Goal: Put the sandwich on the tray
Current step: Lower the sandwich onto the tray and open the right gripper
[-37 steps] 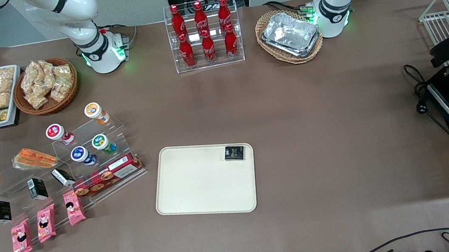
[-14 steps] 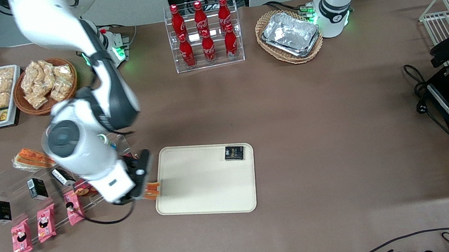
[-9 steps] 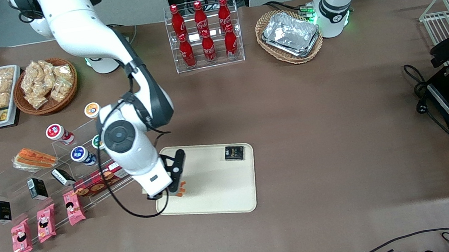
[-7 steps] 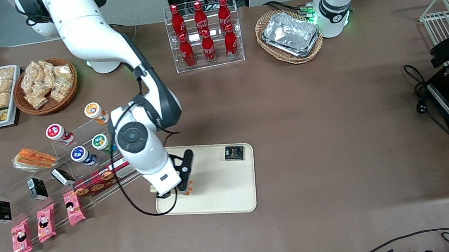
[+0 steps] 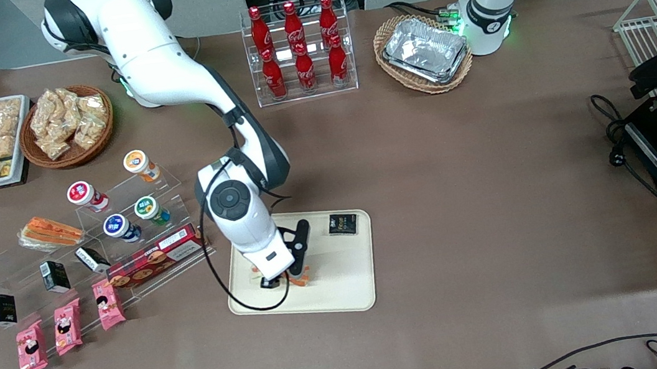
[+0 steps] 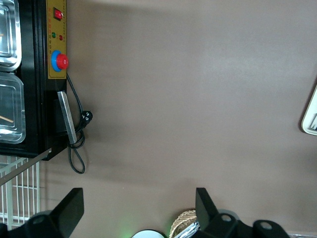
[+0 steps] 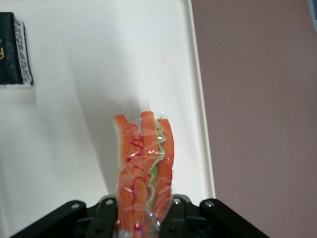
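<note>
The gripper (image 5: 289,275) is now hanging over the tray (image 5: 341,289), clamping the sandwich (image 5: 299,279) between its fingers. Half a second ago it was over the tray's edge nearest the snack shelves; it has since carried the sandwich further in over the tray. In the wrist view the gripper (image 7: 139,214) is pinching the wrapped wedge (image 7: 143,168) at one end, with the orange-red and green filling facing the camera and the cream tray (image 7: 99,59) below it. Whether the sandwich is touching the tray cannot be told. A small dark packet (image 5: 343,224) is lying in the tray's corner, unmoved, farther from the front camera than the sandwich. A second orange-striped wedge (image 5: 49,232) is sitting on the clear shelf as before.
</note>
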Controlling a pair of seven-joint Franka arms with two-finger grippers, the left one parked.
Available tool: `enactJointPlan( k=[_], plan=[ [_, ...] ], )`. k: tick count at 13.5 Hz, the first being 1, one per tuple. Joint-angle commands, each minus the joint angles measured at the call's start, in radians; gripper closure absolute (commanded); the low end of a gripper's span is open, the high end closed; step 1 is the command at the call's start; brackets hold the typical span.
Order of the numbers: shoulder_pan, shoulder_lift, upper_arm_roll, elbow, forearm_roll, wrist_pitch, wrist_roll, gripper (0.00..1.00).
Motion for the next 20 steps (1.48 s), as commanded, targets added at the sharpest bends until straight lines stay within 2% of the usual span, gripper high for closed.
enactJointPlan(
  k=[1, 3, 8, 9, 11, 19, 20],
  plan=[
    [-0.001, 0.065, 0.016, 0.027, 0.029, 0.096, 0.035, 0.78],
    [-0.005, 0.071, 0.056, 0.027, 0.027, 0.115, 0.068, 0.78],
    [-0.001, 0.091, 0.059, 0.027, 0.049, 0.167, 0.082, 0.76],
    [-0.001, 0.091, 0.059, 0.027, 0.049, 0.170, 0.082, 0.72],
    [-0.001, 0.095, 0.059, 0.027, 0.049, 0.171, 0.079, 0.71],
    [-0.018, 0.140, 0.056, 0.093, 0.046, 0.171, -0.034, 0.71],
    [-0.019, 0.140, 0.056, 0.093, 0.046, 0.171, -0.034, 0.52]
  ],
)
